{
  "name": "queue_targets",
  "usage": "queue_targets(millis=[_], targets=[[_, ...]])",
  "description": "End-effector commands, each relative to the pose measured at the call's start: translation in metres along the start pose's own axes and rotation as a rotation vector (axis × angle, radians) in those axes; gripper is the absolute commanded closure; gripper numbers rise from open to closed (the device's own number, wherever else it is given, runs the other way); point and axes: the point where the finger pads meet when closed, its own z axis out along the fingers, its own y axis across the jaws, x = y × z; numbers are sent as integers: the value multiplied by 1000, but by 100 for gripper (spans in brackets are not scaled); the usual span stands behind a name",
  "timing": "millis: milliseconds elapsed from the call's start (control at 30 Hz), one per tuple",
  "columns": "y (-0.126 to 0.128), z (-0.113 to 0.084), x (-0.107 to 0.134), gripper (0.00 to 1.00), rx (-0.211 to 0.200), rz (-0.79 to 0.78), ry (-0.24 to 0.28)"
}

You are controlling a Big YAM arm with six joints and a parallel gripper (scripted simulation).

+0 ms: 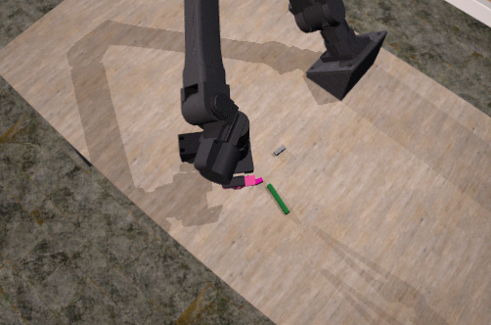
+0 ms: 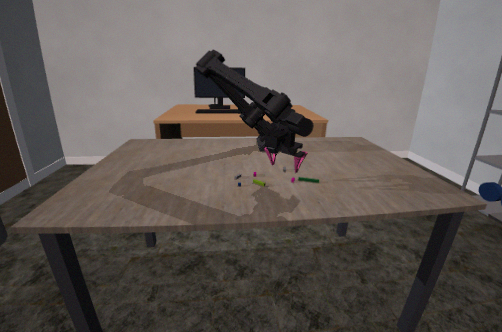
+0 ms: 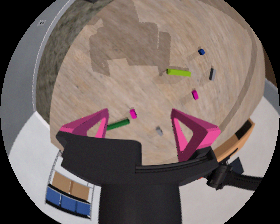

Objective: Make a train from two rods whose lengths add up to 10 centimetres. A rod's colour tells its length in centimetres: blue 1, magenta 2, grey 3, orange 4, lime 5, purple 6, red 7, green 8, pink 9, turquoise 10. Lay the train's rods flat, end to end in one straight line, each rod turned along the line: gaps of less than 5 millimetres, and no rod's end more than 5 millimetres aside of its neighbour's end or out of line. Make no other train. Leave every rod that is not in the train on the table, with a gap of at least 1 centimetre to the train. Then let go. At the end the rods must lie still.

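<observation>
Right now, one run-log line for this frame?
gripper: open, empty, above table | green rod: flat, untouched | magenta rod: apart from it | train: not begun

green rod [image 2: 308, 179]: long, flat on the worktop [image 2: 150, 190], farthest right in the exterior view.
magenta rod A [image 2: 293, 179]: short, just left of the green rod's end, apart from it.
magenta rod B [image 2: 255, 174]: short, near the lime rod.
lime rod [image 2: 259, 182]: flat, slanted.
grey rod [image 1: 279, 150]: small, alone, apart from the green rod.
blue rod [image 2: 239, 184]: tiny, leftmost.
</observation>
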Motion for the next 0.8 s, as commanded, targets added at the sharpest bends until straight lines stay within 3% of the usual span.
queue_targets(millis=[0,133,200,233,400,433,533,567,667,700,767], targets=[[13,-21,-8,0,-33,-82,-30],[10,-10,10,0,-10,-252,-16],[4,-1,4,0,3,-231,0],[7,-4,11,0,-2,-307,-7],[7,-4,11,0,-2,-306,-7],[11,-9,16,0,-9,-385,-17],[9,-5,13,0,-5,-378,-10],[13,-9,18,0,-11,-460,-18],[9,-4,14,0,-5,-448,-8],[14,-9,20,0,-12,-540,-20],[14,-9,20,0,-12,-540,-21]])
